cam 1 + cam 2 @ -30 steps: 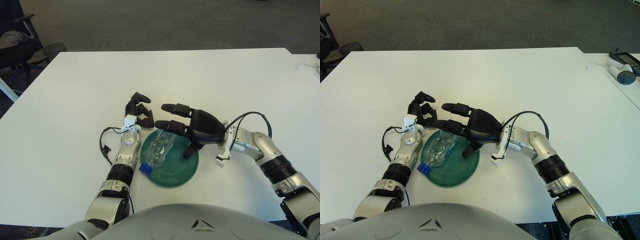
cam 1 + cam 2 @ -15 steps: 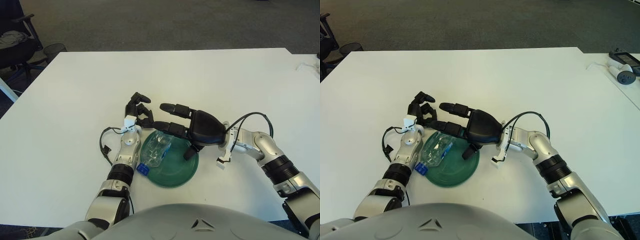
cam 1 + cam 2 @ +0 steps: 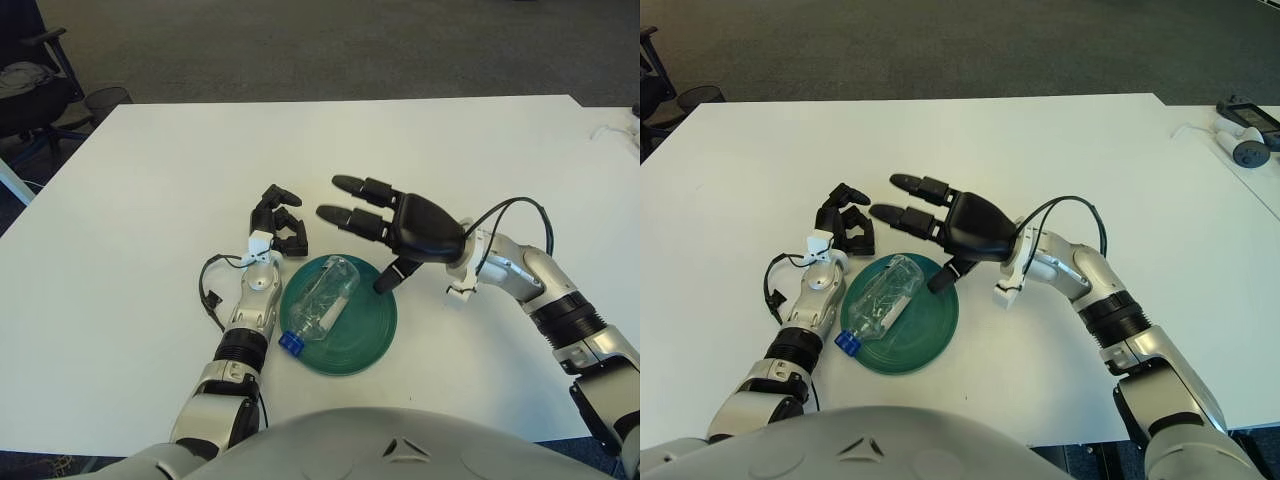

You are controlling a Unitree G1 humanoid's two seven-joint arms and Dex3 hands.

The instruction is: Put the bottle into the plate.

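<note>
Clear bottle (image 3: pixel 326 304): lies in your green plate (image 3: pixel 368 340), cap over the rim.
Right hand (image 3: pixel 405 225): fingers apart, empty, just above.
Left hand (image 3: pixel 277 222): curled, idle on table (image 3: pixel 150 200).

No readable text is showing anywhere; the bottle (image 3: pixel 324 303) is bearing no label that can be read.

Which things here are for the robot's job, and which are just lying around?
For the job:
- bottle, lying on its side in the plate
- green plate
- right hand, fingers spread, above the plate's far edge
- left hand, resting beside the plate

Just lying around:
- white table
- office chair, far left
- controllers, far right table
</note>
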